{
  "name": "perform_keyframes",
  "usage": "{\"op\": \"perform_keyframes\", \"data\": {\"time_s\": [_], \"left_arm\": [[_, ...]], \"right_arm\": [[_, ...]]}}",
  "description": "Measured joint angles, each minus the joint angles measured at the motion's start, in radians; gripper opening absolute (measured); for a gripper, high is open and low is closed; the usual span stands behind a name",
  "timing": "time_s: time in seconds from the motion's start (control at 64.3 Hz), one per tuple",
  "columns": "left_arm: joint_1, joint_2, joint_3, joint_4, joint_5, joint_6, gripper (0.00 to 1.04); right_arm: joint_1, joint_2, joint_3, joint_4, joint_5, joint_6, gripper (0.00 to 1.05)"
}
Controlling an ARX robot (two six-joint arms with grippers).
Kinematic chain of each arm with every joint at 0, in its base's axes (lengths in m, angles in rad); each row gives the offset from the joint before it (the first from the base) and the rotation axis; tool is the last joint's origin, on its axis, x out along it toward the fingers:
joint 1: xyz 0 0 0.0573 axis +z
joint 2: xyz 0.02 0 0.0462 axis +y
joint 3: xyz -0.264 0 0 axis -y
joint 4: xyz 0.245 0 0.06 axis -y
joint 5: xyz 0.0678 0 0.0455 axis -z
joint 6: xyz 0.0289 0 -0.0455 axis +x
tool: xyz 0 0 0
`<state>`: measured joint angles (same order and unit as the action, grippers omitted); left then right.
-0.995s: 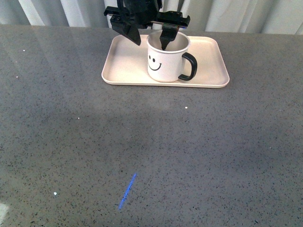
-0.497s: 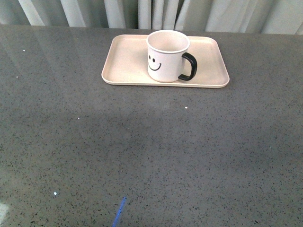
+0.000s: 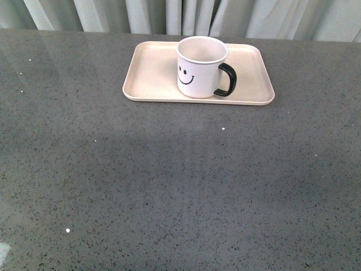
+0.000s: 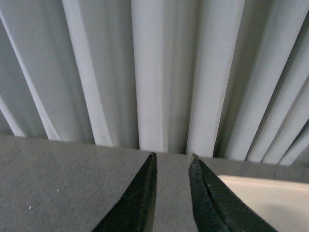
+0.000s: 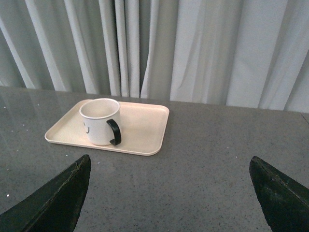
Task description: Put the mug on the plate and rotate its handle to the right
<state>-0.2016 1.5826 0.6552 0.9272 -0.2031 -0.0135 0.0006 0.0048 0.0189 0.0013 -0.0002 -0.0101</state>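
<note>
The white mug (image 3: 200, 68) with its black smiley face stands upright on the pale pink-beige plate (image 3: 152, 73) at the far middle of the table. Its black handle (image 3: 227, 79) points to the right. Neither arm shows in the front view. In the right wrist view the mug (image 5: 99, 123), its handle (image 5: 115, 132) and the plate (image 5: 145, 125) lie well beyond my right gripper (image 5: 169, 162), which is wide open and empty. My left gripper (image 4: 173, 157) is open with a narrow gap, holding nothing, and a corner of the plate (image 4: 270, 198) shows beside it.
The grey speckled tabletop (image 3: 180, 186) stretches from the plate to the near edge. Pale pleated curtains (image 3: 169, 14) hang right behind the table's far edge, close to the plate.
Earlier a black gripper hung over the mug, one finger inside its rim. It has let go and left the front view. The mug stays on the plate.
</note>
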Motion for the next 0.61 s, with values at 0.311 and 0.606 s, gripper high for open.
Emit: {"op": "perform_keyframes", "data": {"time_s": [0.311, 0.606], "left_arm": [[0.084, -0.261, -0.331, 0.060, 0.083, 0.004, 0.01], [0.126, -0.464, -0.485, 0.012, 0.130, 0.005, 0.01]], "right_arm": [[0.000, 0.000, 0.000, 0.000, 0.000, 0.000, 0.96], [0.000, 0.000, 0.000, 0.000, 0.000, 0.000, 0.96]]}}
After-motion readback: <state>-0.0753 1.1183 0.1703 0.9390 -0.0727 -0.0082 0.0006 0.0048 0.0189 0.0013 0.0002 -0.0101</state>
